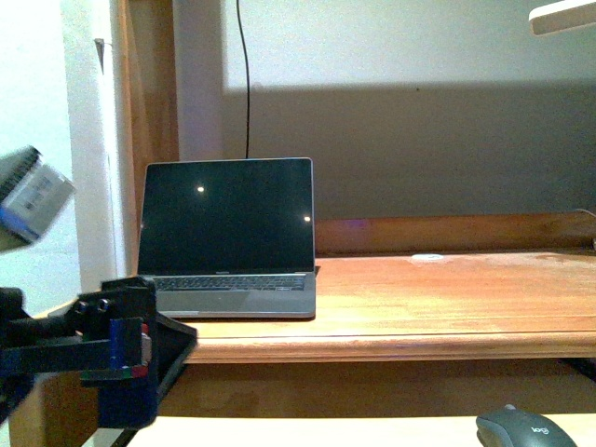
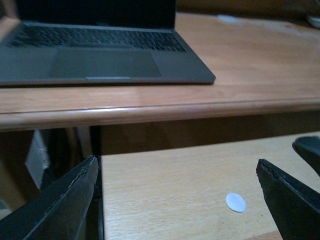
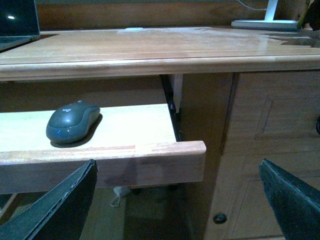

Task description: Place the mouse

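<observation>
The dark grey mouse point(image 1: 526, 430) lies on a pale pull-out shelf point(image 1: 326, 433) under the desk, at the front view's lower right. In the right wrist view the mouse point(image 3: 72, 121) rests on the shelf point(image 3: 150, 149), logo up. My right gripper point(image 3: 177, 165) is open and empty, in front of and below the shelf's corner, with the mouse apart from it. My left gripper point(image 2: 176, 167) hangs open and empty over the shelf point(image 2: 150, 190). A dark rounded edge point(image 2: 309, 149), probably the mouse, shows beyond one finger. The left arm point(image 1: 121, 345) is at lower left in the front view.
An open laptop point(image 1: 228, 237) with a dark screen stands on the wooden desk point(image 1: 419, 307) at the left. A small white round sticker point(image 2: 235, 202) lies on the shelf. A white lamp base point(image 3: 260, 22) stands at the desk's far right, above a wooden cabinet point(image 3: 270, 125).
</observation>
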Tool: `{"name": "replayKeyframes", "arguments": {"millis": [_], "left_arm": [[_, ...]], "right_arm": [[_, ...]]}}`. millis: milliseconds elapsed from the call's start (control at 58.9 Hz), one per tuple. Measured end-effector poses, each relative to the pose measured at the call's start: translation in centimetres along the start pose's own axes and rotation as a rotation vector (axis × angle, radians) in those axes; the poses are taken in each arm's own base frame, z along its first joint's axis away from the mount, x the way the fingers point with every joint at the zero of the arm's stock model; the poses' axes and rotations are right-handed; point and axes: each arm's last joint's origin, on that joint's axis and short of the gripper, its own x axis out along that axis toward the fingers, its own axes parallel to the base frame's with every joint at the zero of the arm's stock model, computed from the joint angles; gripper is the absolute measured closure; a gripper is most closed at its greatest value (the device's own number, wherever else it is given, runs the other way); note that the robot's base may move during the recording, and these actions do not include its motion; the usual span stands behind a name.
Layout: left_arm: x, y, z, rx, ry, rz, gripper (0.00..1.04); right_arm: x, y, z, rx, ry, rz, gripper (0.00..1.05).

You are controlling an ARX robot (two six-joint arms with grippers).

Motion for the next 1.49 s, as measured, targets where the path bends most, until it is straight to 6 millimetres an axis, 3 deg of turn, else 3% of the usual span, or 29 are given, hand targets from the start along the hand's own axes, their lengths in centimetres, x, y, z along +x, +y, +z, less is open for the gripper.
{"name": "replayKeyframes", "arguments": {"millis": [119, 187, 272, 340, 561, 730, 917, 1036, 1291, 1495], "left_arm": [[-4.4, -0.7, 0.1, -0.016, -0.059, 0.104, 0.08], [-6.4, -1.1, -0.7, 0.008, -0.062, 0.164, 0.15], [-9.9, 0.0, -3.1, 0.052, -0.034, 0.271, 0.35], [-11.8, 1.2, -4.9, 0.049, -0.053, 0.221, 0.50], [-12.5, 3.6, -7.4, 0.041, -0.089, 0.253, 1.03], [-12.8, 4.6, -8.2, 0.047, -0.091, 0.233, 1.02], [-12.8, 5.0, -8.9, 0.046, -0.086, 0.259, 1.02], [-12.8, 5.0, -9.2, 0.045, -0.084, 0.261, 1.02], [-12.7, 5.1, -10.2, 0.046, -0.093, 0.260, 1.02], [-12.7, 5.1, -10.6, 0.046, -0.091, 0.260, 1.02]], "right_arm": [[0.0, 0.0, 0.0, 0.000, 0.000, 0.000, 0.07], [0.0, 0.0, 0.0, 0.000, 0.000, 0.000, 0.07], [0.0, 0.0, 0.0, 0.000, 0.000, -0.001, 0.07], [0.0, 0.0, 0.0, 0.000, 0.000, 0.001, 0.07], [0.0, 0.0, 0.0, 0.000, 0.000, 0.001, 0.07], [0.4, 1.3, 0.7, 0.038, 0.043, 0.157, 0.07], [1.5, 4.6, 4.0, 0.022, -0.032, 0.232, 0.07], [3.1, 6.9, 4.7, 0.000, -0.030, 0.275, 0.07], [8.2, 10.6, 3.9, -0.083, 0.027, 0.284, 0.07], [11.6, 12.0, 3.1, -0.110, 0.091, 0.280, 0.07]]}}
